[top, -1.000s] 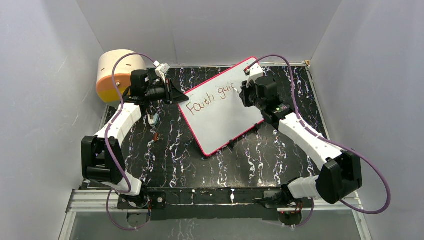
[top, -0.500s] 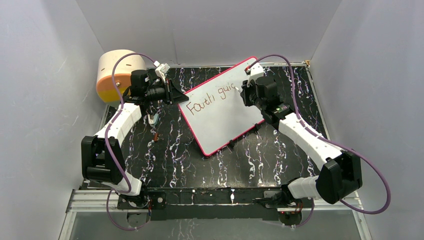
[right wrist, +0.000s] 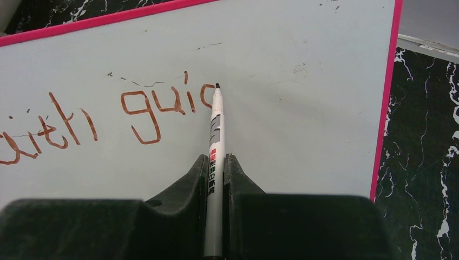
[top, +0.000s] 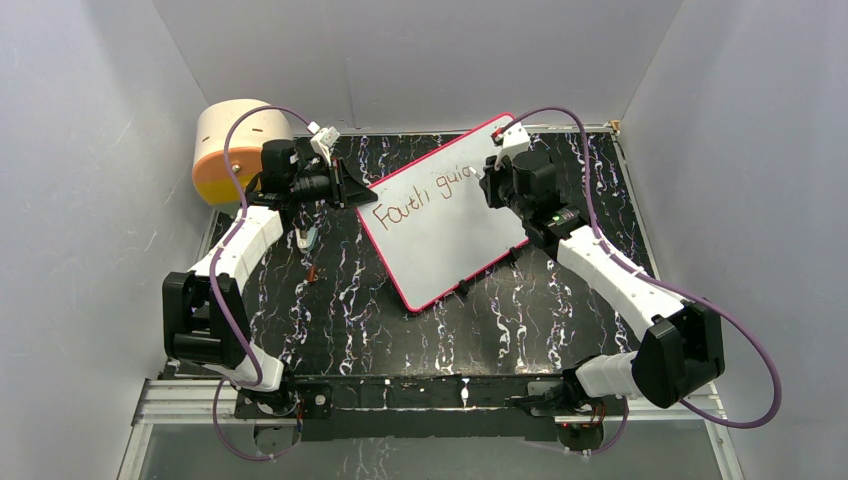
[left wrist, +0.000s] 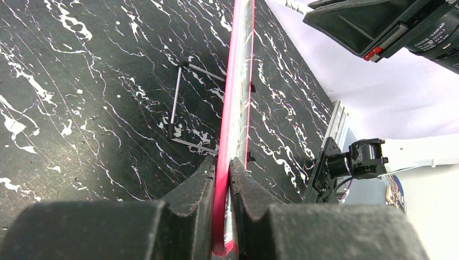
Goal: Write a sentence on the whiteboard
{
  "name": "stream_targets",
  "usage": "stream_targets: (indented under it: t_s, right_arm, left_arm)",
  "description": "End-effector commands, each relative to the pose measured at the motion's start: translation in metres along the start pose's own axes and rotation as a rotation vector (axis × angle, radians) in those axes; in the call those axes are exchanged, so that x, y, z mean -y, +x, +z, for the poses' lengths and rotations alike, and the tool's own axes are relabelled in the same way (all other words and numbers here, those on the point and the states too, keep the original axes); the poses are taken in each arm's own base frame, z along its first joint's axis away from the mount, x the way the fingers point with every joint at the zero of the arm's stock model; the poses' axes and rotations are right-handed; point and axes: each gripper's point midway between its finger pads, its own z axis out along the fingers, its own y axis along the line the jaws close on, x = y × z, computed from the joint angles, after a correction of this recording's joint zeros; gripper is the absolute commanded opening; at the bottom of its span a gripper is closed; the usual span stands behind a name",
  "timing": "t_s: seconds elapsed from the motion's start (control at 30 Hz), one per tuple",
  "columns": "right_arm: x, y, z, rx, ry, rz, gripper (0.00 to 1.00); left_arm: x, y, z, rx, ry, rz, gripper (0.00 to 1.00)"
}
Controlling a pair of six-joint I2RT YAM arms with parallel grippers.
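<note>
**Location.** The whiteboard (top: 450, 250) lies askew at the middle to far part of the surface (top: 340, 300), its long edges running from near-left to far-right. A tan-and-orange drum (top: 235, 140) stands well apart at the far left corner.

**Tools.** The left tool (left wrist: 223, 162) is closed on the pink-red frame at the board's left edge, one finger on each face. The right tool (right wrist: 216, 158) is closed on the barrel of a marker (right wrist: 216, 124), whose tip meets the white face at an unfinished curved stroke.

**Progress.** The sentence (top: 425, 198) reads "Faith gui" plus the start of another letter. By my judgement the second word is incomplete and the rest is yet to be written.

**Handling.**
- The board appears light, thin and stiff, with a smooth face.
- It seems raised on thin wire legs (left wrist: 176, 103), so pen pressure could shift or rock it.
- The frame edge is the sound place to hold it.
- The marker is slim and slick and may twist in the grip, so a mid-barrel hold looks suitable.
</note>
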Motion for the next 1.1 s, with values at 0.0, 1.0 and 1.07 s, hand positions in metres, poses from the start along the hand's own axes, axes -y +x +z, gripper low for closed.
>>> stream_targets:
  t_s: [0.0,1.0,1.07]
  right_arm:
    - [-0.001,-0.045,-0.007,0.137,-0.003,0.014,0.00]
    - [-0.009,-0.046,0.014,0.100,-0.036,0.007,0.00]
    - [-0.009,-0.040,0.013,0.083,-0.036,0.010,0.00]
  left_arm:
    - [-0.024,0.029,0.009,-0.077,-0.096,-0.052,0.00]
    - [-0.024,0.029,0.009,-0.079,-0.097,-0.049,0.00]
    - [-0.024,0.028,0.009,-0.078,-0.098,-0.049,0.00]
